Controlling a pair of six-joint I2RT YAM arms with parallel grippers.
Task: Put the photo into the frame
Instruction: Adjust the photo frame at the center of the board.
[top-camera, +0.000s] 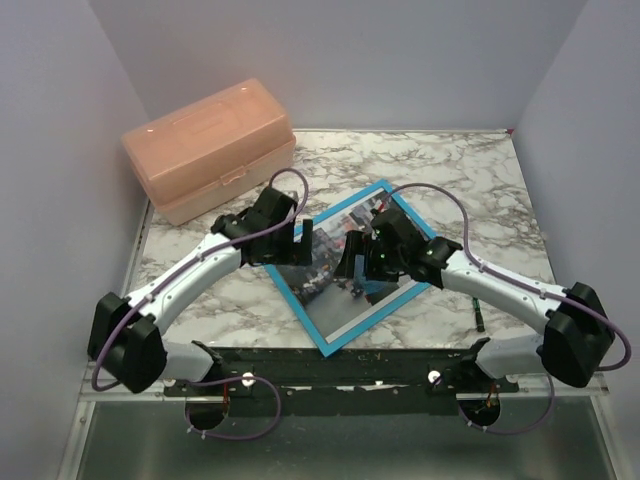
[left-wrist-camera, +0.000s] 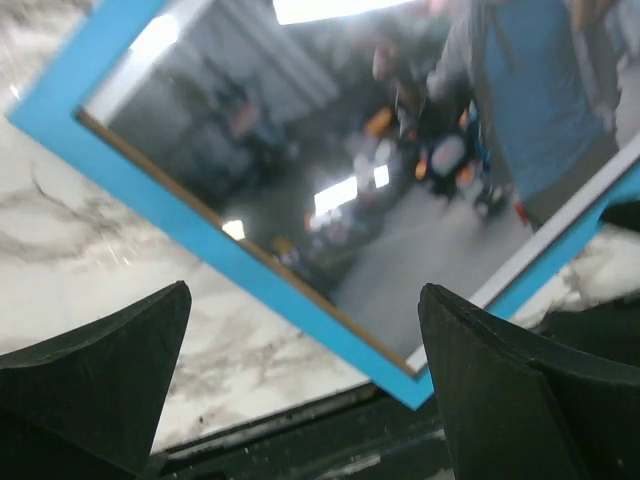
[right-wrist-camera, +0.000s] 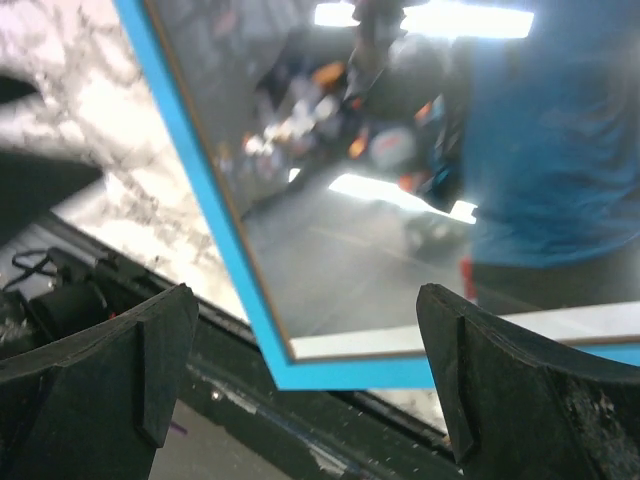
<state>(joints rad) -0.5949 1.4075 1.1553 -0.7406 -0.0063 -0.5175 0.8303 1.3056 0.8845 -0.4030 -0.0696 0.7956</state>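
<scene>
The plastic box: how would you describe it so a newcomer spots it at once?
Start at the marble table and go to its far left corner. The box sits there, beyond the blue frame. It is the only bulky thing: translucent, peach-pink, lidded.

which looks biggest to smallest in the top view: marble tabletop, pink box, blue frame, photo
1. marble tabletop
2. pink box and frame: about alike, and the box top sits nearer the camera, so unranked
3. photo, lying inside the frame
</scene>
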